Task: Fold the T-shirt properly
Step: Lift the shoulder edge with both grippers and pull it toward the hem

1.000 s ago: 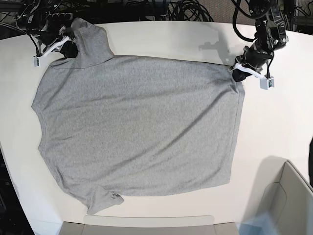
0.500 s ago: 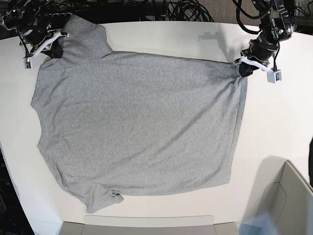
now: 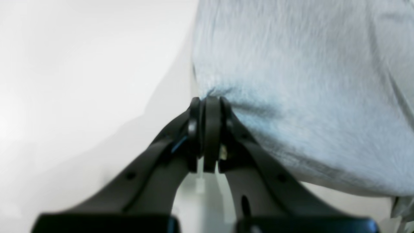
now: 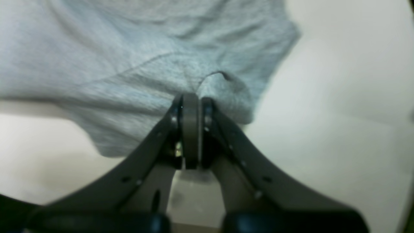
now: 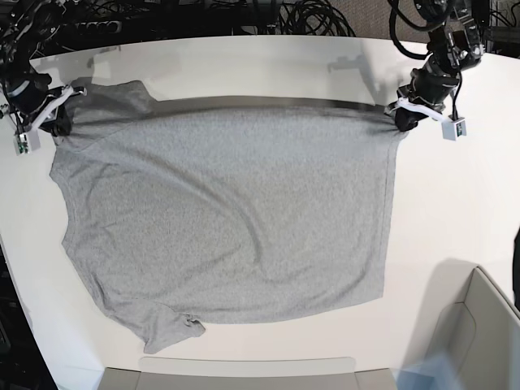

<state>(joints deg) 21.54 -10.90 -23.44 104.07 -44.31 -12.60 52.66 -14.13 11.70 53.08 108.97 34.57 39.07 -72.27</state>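
The heather-grey T-shirt (image 5: pixel 227 211) lies spread on the white table (image 5: pixel 455 203), plain side up. Its far edge is pulled taut and lifted between both grippers, casting a dark shadow line. My left gripper (image 5: pixel 404 118) at the base view's far right is shut on the shirt's corner; the left wrist view shows its fingertips (image 3: pixel 207 106) pinching grey fabric (image 3: pixel 307 81). My right gripper (image 5: pixel 55 120) at the far left is shut on the opposite corner by the sleeve; the right wrist view shows its tips (image 4: pixel 190 103) clamping bunched cloth (image 4: pixel 129 64).
A grey bin (image 5: pixel 479 333) stands at the near right corner and a flat grey tray edge (image 5: pixel 244 370) runs along the near side. Black cables (image 5: pixel 309 16) lie beyond the table's far edge. The near sleeve (image 5: pixel 175 329) is crumpled.
The right gripper moved left and toward the near side, dragging the sleeve corner with it. The shirt's far edge stretched into a straight raised line. The left gripper barely shifted.
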